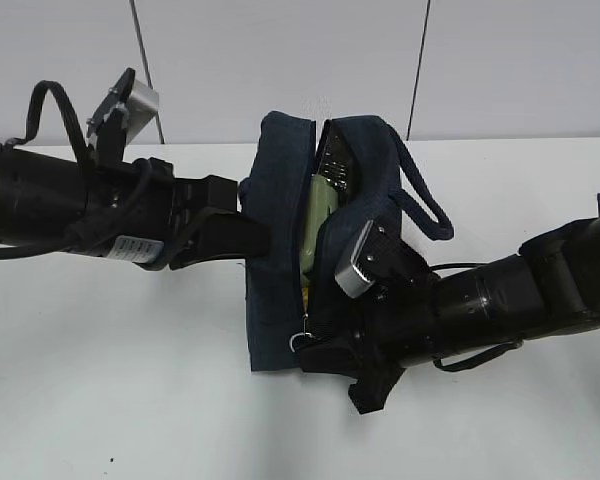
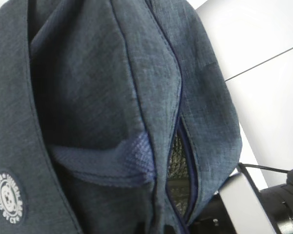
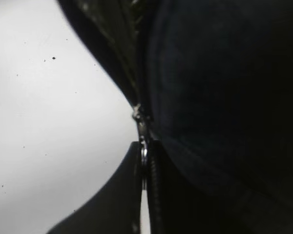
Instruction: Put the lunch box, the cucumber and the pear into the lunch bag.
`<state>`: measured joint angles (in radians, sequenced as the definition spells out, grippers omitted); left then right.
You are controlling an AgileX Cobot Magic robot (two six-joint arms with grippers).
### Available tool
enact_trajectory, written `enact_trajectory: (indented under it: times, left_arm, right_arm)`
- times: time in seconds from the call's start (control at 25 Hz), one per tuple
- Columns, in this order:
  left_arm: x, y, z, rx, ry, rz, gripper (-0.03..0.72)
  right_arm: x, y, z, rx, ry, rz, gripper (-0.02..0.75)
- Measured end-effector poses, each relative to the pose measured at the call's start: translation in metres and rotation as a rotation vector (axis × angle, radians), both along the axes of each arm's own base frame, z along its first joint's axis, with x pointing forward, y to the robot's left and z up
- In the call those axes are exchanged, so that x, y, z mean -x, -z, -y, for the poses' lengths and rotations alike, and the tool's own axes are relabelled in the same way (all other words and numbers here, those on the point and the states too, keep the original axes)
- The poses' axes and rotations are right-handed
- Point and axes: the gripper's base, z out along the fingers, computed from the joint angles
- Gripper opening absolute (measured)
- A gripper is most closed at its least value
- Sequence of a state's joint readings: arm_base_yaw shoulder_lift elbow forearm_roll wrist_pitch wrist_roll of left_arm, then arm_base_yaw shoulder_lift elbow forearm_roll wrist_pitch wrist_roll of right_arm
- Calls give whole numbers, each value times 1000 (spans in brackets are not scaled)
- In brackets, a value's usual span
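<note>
Both jaws pinch the lunch bag; right jaws hold the ring pull, which could slip, leaving the zipper open.

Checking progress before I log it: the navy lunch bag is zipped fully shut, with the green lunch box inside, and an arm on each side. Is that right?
Not quite: the lunch bag is unzipped along its top, not shut. The exterior view shows the gap, with the pale green lunch box visible inside. An arm does sit on each side.
</note>
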<state>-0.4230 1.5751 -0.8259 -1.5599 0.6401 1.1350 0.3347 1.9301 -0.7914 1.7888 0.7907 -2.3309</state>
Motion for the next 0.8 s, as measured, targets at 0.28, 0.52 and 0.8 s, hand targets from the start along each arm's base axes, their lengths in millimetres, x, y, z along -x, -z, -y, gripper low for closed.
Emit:
enact_trajectory:
  times: [0.28,0.52,0.8]
  left_arm:
    - [0,0,0,0,1,0,-13]
    - [0,0,0,1,0,0,-13]
    - [0,-1,0,8,3,-2,26]
  right_arm:
    - [4,-3,-2,-50,8,-97,6]
    - [11,-32,-2,-72,-8,-95,6]
    - [20,-62,3,-39,-12,-69,6]
